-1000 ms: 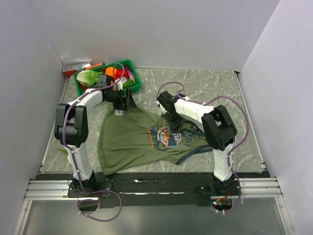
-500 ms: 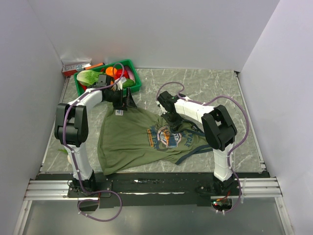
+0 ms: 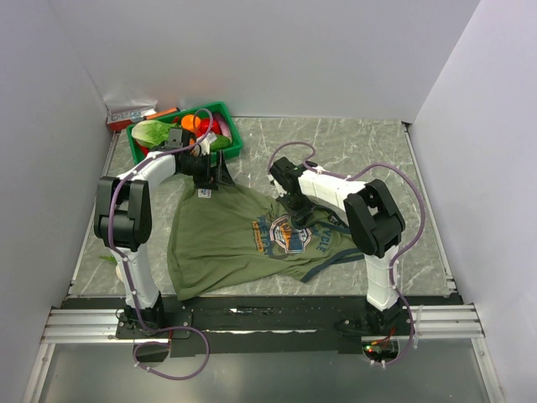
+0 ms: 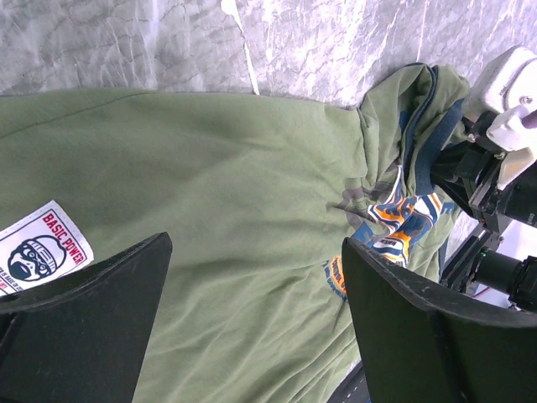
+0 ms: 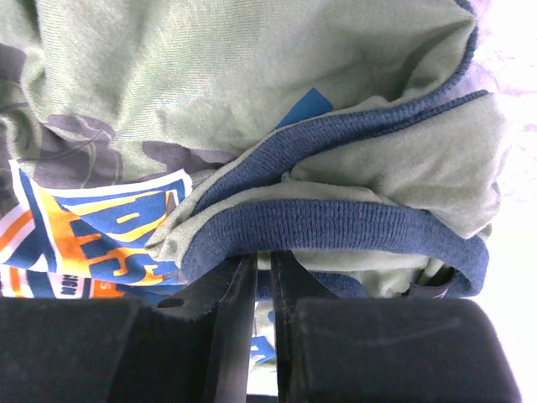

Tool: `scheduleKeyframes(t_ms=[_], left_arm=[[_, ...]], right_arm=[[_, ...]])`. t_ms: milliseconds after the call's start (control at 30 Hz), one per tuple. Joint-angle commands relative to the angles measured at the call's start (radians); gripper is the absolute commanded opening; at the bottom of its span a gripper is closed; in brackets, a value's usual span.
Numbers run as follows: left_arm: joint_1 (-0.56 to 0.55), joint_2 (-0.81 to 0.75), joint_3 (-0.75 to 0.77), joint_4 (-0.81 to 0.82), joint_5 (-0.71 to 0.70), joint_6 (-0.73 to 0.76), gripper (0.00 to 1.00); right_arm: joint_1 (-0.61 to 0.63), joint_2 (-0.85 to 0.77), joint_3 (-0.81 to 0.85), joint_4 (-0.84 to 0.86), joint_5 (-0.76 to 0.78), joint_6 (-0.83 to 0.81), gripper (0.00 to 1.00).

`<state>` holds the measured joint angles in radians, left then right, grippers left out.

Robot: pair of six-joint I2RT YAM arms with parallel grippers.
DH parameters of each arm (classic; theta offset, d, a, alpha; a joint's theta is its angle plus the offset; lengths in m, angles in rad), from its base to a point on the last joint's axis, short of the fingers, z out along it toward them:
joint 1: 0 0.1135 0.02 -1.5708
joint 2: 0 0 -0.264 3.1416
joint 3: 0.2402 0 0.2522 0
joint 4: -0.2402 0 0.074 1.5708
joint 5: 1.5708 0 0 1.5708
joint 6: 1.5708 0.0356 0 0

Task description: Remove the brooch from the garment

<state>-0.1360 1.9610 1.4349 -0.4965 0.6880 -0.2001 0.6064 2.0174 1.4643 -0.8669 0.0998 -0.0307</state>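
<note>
The olive-green garment [image 3: 226, 243] lies flat on the table, its orange-and-blue graphic [image 3: 285, 235] toward the right and its white label [image 3: 203, 193] at the far left corner. My left gripper [image 3: 214, 175] is open and empty, hovering over the cloth [image 4: 218, 168] by the label [image 4: 38, 248]. My right gripper [image 3: 295, 214] is pressed into bunched cloth at the graphic's upper edge. In the right wrist view it [image 5: 264, 260] is shut, with the navy trim [image 5: 336, 227] folded over its tips. The brooch is hidden in every view.
A green basket [image 3: 237, 144] of vegetables stands at the back left, just behind my left gripper. A small box [image 3: 130, 114] lies by the back left wall. White walls close in three sides. The right arm [image 4: 503, 109] shows at the left wrist view's right edge.
My right gripper has stayed in place at the graphic's edge. The left arm and the garment have not visibly moved.
</note>
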Motion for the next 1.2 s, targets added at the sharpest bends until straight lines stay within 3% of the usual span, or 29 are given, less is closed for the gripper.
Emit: scheduleKeyframes(t_ms=[0, 133, 200, 800, 1167], left_arm=[[0.006, 0.009, 0.038, 0.003, 0.024, 0.004, 0.89], [0.009, 0.013, 0.039, 0.003, 0.027, 0.001, 0.89], [0.009, 0.016, 0.044, 0.001, 0.028, 0.001, 0.89], [0.013, 0.016, 0.047, 0.001, 0.067, 0.016, 0.90], [-0.010, 0.016, 0.036, 0.027, 0.159, 0.019, 0.91]], right_arm=[[0.007, 0.026, 0.007, -0.003, 0.018, -0.031, 0.15], [0.013, 0.023, 0.005, 0.003, 0.046, -0.058, 0.09], [0.016, 0.015, 0.007, 0.005, 0.047, -0.077, 0.00], [0.012, -0.192, -0.038, -0.032, 0.020, -0.187, 0.00], [-0.022, -0.229, 0.053, -0.136, -0.081, -0.236, 0.00]])
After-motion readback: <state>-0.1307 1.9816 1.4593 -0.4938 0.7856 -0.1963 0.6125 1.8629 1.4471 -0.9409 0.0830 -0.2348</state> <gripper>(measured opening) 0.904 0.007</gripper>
